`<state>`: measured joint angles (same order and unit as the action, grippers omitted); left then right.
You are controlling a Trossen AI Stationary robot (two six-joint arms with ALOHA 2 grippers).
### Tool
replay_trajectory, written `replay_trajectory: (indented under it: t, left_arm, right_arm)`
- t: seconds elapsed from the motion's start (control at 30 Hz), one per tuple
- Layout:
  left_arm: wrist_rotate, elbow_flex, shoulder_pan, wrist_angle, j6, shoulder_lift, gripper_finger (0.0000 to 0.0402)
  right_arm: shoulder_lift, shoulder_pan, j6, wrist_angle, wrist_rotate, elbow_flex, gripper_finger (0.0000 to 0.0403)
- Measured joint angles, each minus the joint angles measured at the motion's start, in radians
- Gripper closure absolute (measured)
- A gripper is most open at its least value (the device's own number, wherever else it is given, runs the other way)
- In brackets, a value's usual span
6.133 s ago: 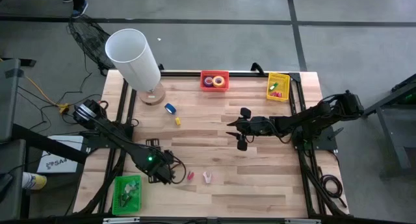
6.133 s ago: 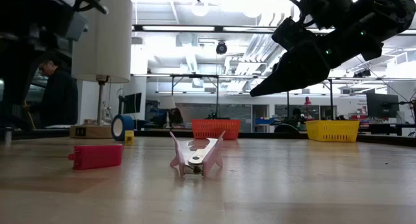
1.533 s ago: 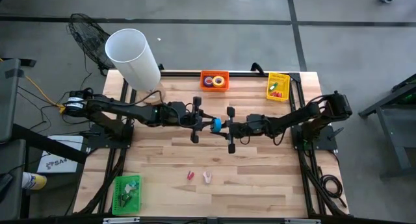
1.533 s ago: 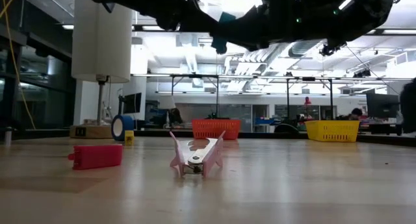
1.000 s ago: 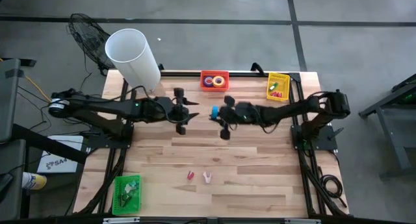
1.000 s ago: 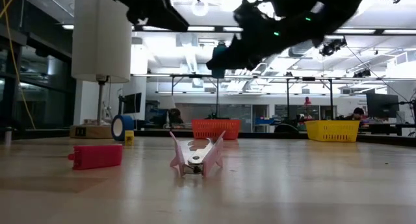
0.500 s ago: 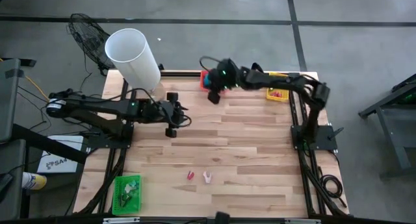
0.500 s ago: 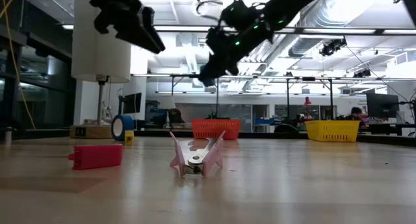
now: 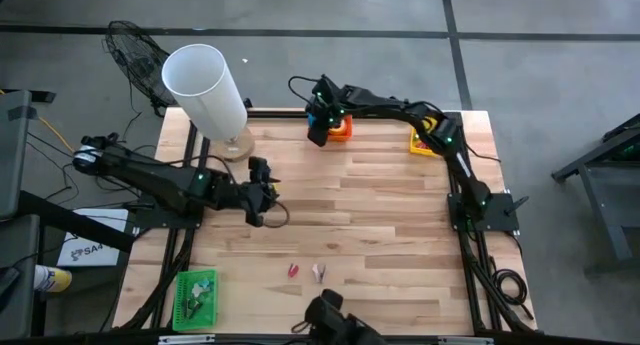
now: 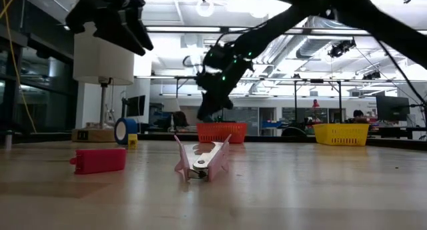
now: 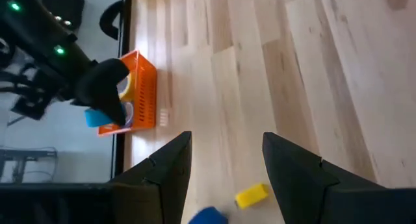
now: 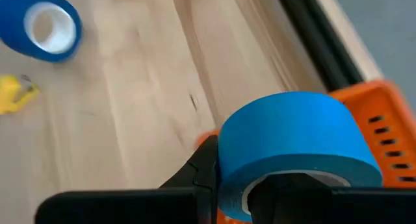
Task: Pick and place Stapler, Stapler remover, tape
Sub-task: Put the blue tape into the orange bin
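Now the right gripper (image 9: 319,128), clamped on a blue ring-shaped tape roll (image 12: 296,149), has swung from mid-bench to the orange plastic basket (image 9: 343,132) at twelve o'clock on the wooden bench (image 9: 400,235); release looks next. Meanwhile the left gripper (image 9: 258,190), part-open and empty, has pulled back toward nine o'clock.

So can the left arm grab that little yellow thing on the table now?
Probably yes. The left gripper is open and holds nothing, and the yellow piece lies on bare wood just ahead of it, with nothing between them.
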<state>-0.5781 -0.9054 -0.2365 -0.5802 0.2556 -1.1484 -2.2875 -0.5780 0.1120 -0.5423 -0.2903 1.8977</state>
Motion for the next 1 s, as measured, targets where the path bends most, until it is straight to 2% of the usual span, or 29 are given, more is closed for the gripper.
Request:
replay_trajectory:
  t: [0.13, 0.47, 0.67, 0.8, 1.0]
  left_arm:
    - [-0.035, 0.0, -0.055, -0.053, -0.059, 0.0, 0.0218]
    - [-0.143, 0.0, -0.159, -0.101, -0.155, 0.0, 0.0218]
    - [-0.149, 0.0, -0.165, -0.103, -0.164, 0.0, 0.0218]
    - [-0.151, 0.0, -0.164, -0.103, -0.164, 0.0, 0.0218]
    - [-0.158, 0.0, -0.164, -0.103, -0.164, 0.0, 0.0218]
  right_arm:
    - [-0.056, -0.02, -0.002, -0.074, -0.004, 0.056, 0.0366]
    - [-0.058, -0.038, -0.006, -0.174, 0.045, 0.056, 0.0366]
    - [-0.042, -0.036, -0.011, -0.216, 0.08, 0.056, 0.0366]
    - [-0.042, -0.039, -0.024, -0.31, 0.115, 0.09, 0.0366]
    - [-0.04, -0.042, -0.027, -0.323, 0.126, 0.099, 0.0364]
